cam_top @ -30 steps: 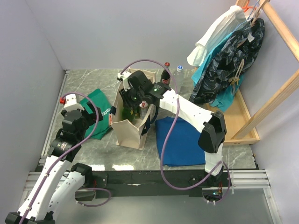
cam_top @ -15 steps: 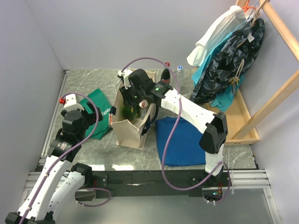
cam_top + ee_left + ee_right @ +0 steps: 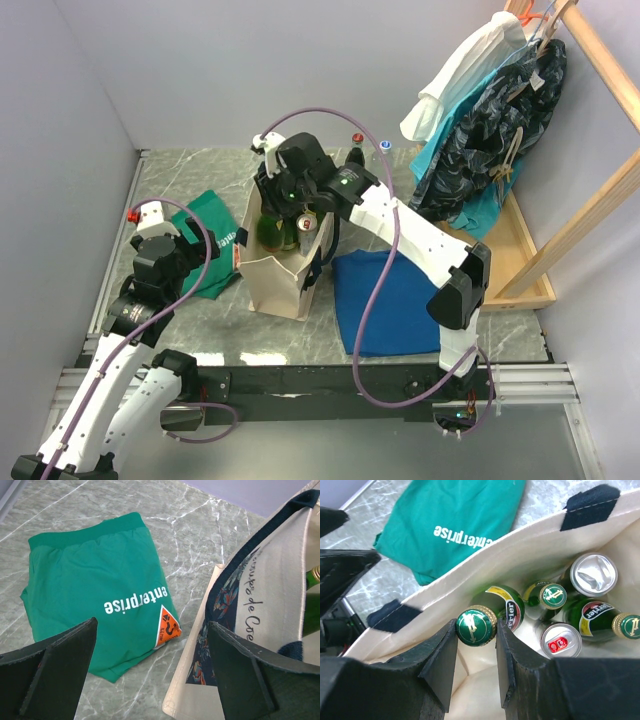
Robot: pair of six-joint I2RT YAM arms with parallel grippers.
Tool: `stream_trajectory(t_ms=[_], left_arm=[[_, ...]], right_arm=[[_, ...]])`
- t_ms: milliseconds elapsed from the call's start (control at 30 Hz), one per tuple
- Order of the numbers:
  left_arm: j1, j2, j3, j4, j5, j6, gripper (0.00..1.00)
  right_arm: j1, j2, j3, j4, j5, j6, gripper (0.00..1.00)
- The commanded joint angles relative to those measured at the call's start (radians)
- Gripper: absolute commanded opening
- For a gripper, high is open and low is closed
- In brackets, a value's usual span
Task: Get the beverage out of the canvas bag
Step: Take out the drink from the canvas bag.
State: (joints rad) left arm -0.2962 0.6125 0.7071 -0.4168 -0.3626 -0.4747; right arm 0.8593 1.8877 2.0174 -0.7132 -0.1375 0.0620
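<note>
Left gripper hangs spread and idle over the table beside the bag, while the right gripper, its arm stretched forward and bent down into the bag's mouth, pinches a green bottle by the neck, not yet lifted clear, with other bottles and cans left inside and two bottles standing beyond.

Bright even light, soft shadows (glare on table front).

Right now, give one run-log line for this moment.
right gripper: shut on green glass bottle | left gripper: open, beside cream canvas bag
</note>
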Motion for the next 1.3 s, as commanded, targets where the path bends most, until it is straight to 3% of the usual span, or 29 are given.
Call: stream_trajectory(t_ms=[0, 767, 1267], left_arm=[[-0.003, -0.007, 0.037, 0.015, 0.007, -0.001, 0.96], [-0.004, -0.03, 0.055, -0.019, 0.01, -0.013, 0.96], [-0.003, -0.025, 0.061, -0.03, 0.022, -0.013, 0.96]], right_arm=[[-0.003, -0.101, 0.11, 0.052, -0.034, -0.011, 0.0], [0.014, -0.236, 0.09, 0.063, -0.048, 0.025, 0.0], [0.021, -0.256, 0.098, 0.057, 0.027, 0.004, 0.0]])
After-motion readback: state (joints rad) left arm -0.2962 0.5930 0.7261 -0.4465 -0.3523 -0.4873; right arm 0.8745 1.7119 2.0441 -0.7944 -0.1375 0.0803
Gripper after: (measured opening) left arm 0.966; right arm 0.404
